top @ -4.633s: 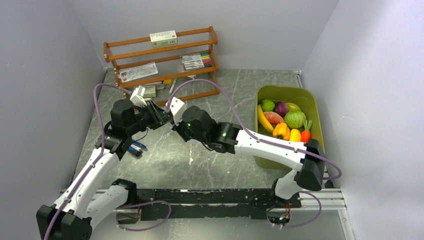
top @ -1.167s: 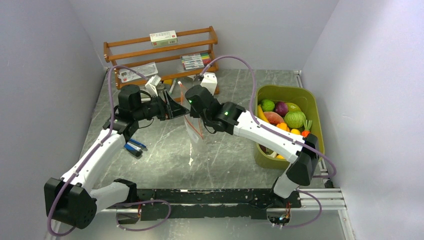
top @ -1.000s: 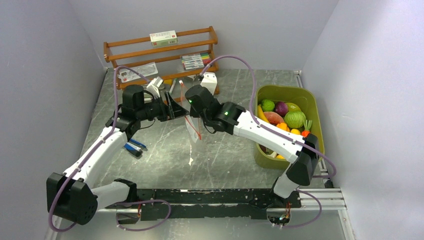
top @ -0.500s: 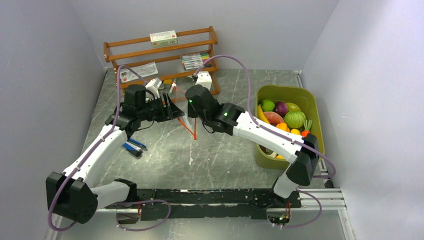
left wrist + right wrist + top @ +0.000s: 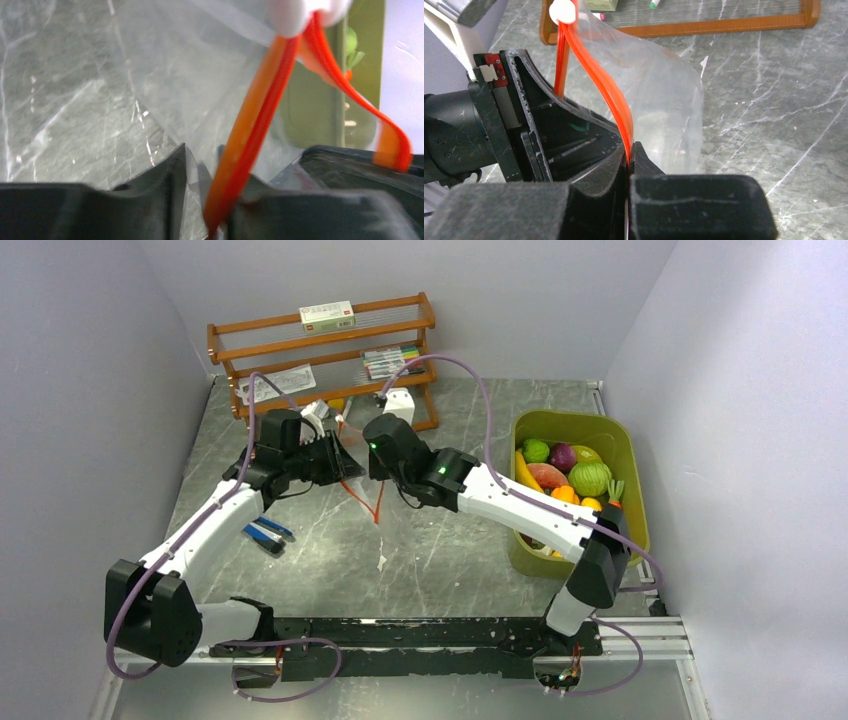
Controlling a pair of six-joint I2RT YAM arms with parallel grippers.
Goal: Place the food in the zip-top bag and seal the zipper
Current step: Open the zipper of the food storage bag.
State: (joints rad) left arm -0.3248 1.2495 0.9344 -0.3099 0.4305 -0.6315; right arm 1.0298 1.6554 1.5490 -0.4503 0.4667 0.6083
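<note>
The clear zip-top bag (image 5: 375, 490) hangs above the table between my two grippers. Its red-orange zipper (image 5: 366, 502) droops in a loop. My right gripper (image 5: 630, 150) is shut on the zipper (image 5: 600, 75), just below the white slider (image 5: 563, 11). My left gripper (image 5: 216, 165) has its jaws narrow around the zipper (image 5: 260, 110). The strip lies against one finger, while a thin gap with clear bag film (image 5: 165, 90) shows beside the other. The food (image 5: 565, 480) lies in the olive-green bin (image 5: 622, 445) on the right, away from both grippers.
A wooden rack (image 5: 320, 355) stands at the back with marker pens (image 5: 392, 362) and a small box (image 5: 327, 315) on it. Blue tools (image 5: 265, 532) lie on the marble table beside the left arm. Grey walls close in on both sides.
The right gripper has shifted toward the rack, carrying the bag along. The left jaws have narrowed from wide open to close around the zipper strip. The right grip is unchanged.
</note>
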